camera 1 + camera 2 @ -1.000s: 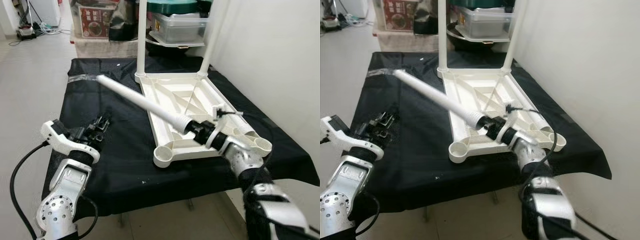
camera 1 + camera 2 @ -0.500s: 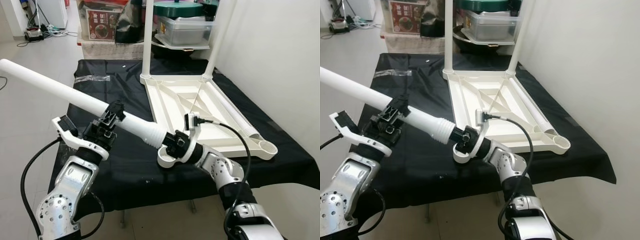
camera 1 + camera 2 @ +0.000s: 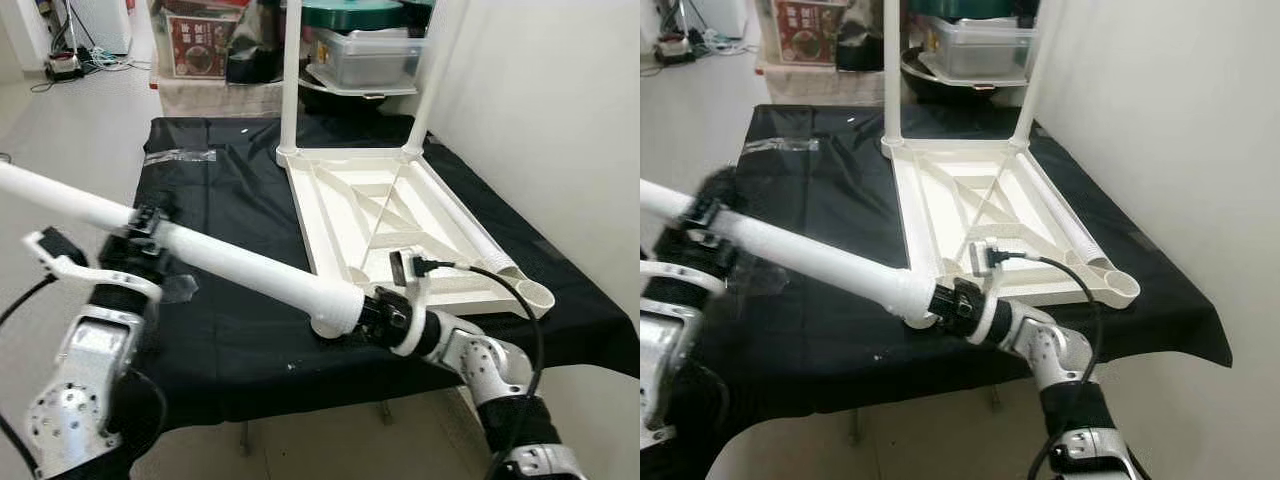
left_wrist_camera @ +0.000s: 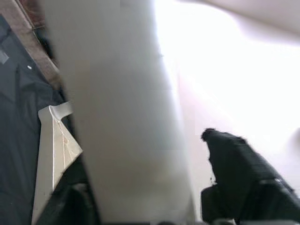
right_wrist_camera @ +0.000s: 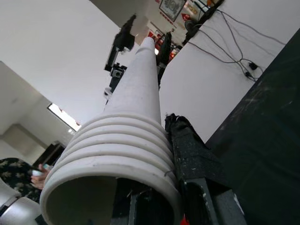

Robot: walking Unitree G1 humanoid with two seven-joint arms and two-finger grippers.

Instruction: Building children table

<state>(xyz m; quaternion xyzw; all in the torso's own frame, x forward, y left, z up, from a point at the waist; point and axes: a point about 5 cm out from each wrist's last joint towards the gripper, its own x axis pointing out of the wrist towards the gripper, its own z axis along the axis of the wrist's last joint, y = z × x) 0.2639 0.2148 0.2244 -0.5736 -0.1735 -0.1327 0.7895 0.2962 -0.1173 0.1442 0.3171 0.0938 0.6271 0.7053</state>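
Head view: I've got the table leg [image 3: 230, 262], long, stiff, probably light but levering, so grip both ends; right gripper [image 3: 388, 315] clamps its ribbed end near the upturned tabletop [image 3: 390, 215]'s near-left socket. Left wrist: left gripper [image 4: 140, 206] open around the shaft. Right wrist: fingers [image 5: 192, 154] tight against ribs.

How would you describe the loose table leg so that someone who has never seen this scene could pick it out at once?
Find the black-draped table with the white upturned tabletop on it. Off its near left corner, a long white tube slants in the air, held by the right gripper at its ribbed end, the left gripper open around it midway. Unlike the two upright legs fixed at the tabletop's far corners, it is unattached.
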